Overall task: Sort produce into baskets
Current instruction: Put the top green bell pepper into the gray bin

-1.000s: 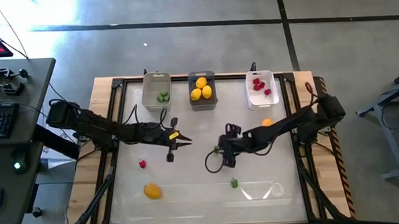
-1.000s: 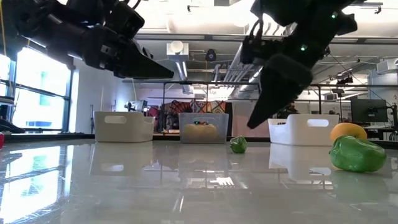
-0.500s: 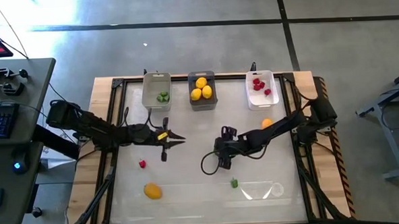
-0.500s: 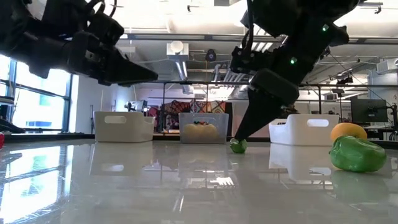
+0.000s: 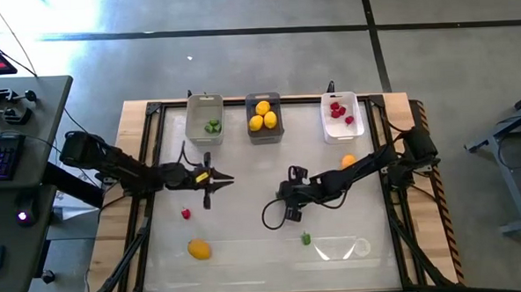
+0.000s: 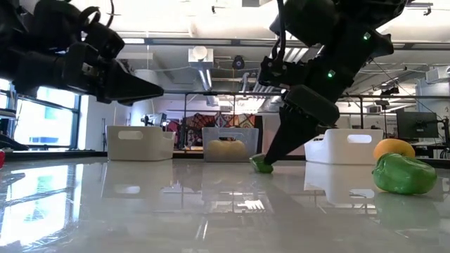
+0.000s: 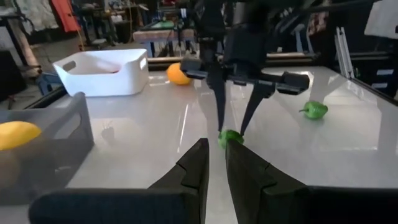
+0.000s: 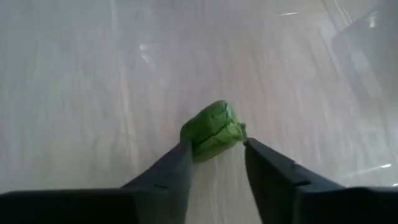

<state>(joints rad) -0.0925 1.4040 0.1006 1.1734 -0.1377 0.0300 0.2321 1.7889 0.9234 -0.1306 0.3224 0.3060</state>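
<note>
High view, starting at the left edge of the tabletop (image 5: 247, 252): the left arm reaches in from the left side, and the left gripper (image 5: 229, 177) hangs over bare surface left of centre, its two fingers nearly closed with nothing between them. Below it lie a tiny red berry (image 5: 186, 214) and, nearer the front edge, an orange fruit (image 5: 199, 249). Along the far edge stand three baskets in a row: the clear basket (image 5: 205, 118) on the left holds green bits, the dark grey basket (image 5: 264, 117) in the middle holds yellow lemons (image 5: 263, 116), and the white basket (image 5: 341, 116) on the right holds red berries.

Near the centre, the right gripper (image 8: 216, 158) is down at the tabletop with its fingers on either side of a small green piece (image 8: 212, 130). In the right wrist view both fingers touch or nearly touch the piece's sides, and the piece sits on the surface; whether it is firmly clamped cannot be told. The low view shows the same green piece at the fingertips, tipped a little.

Right of that, a second green piece (image 5: 306, 239) lies near the front edge, apart from the gripper. Another orange fruit (image 5: 348, 161) rests just in front of the white basket, close beside the right arm.
</note>
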